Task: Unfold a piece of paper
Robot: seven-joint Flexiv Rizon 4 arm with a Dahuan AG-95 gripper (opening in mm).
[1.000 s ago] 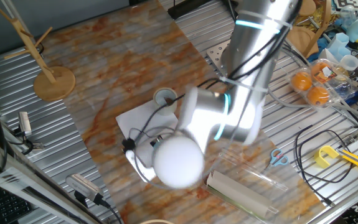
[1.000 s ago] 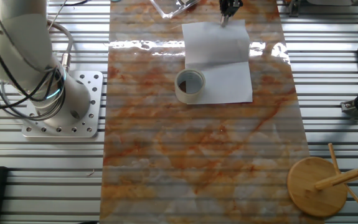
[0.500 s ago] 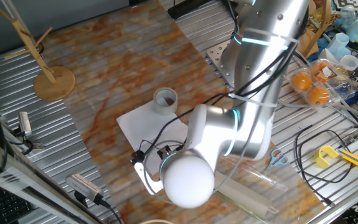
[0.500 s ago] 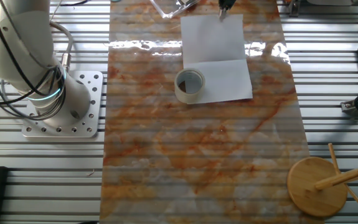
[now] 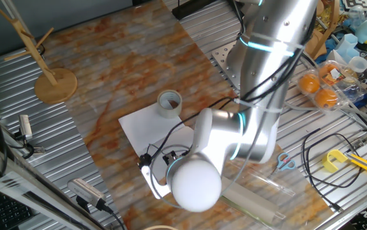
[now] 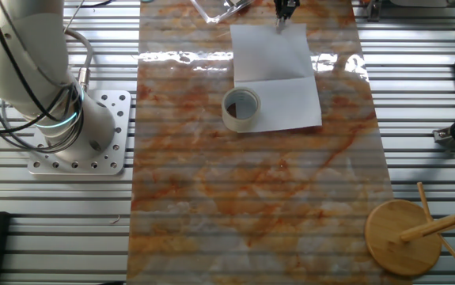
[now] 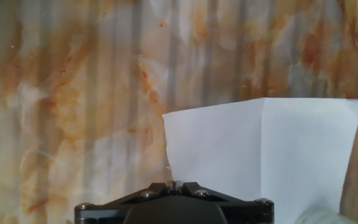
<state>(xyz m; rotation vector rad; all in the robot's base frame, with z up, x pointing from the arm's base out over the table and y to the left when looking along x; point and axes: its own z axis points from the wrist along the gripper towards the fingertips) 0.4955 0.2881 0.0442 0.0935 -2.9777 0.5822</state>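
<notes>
The piece of paper (image 6: pixel 276 76) is white and lies on the marbled mat, with a crease across its middle. It also shows in both fixed views (image 5: pixel 150 124) and in the hand view (image 7: pixel 259 149). A tape roll (image 6: pixel 241 108) stands on its near left corner. My gripper (image 6: pixel 282 14) is at the paper's far edge. In the hand view the gripper (image 7: pixel 175 183) has its jaws closed on that edge. In one fixed view the arm's round joint (image 5: pixel 196 185) hides most of the gripper.
A clear sleeve with a beige roll (image 5: pixel 250 199) lies beside the arm. A wooden stand (image 6: pixel 405 233) is at the mat's corner. The robot base (image 6: pixel 77 134) is left of the mat. Scissors (image 5: pixel 285 161), cables and oranges (image 5: pixel 317 89) sit at the right.
The arm has moved outward with the paper's edge. The far half of the sheet has swung open and now lies flatter beyond the crease. The tape roll has not moved.
</notes>
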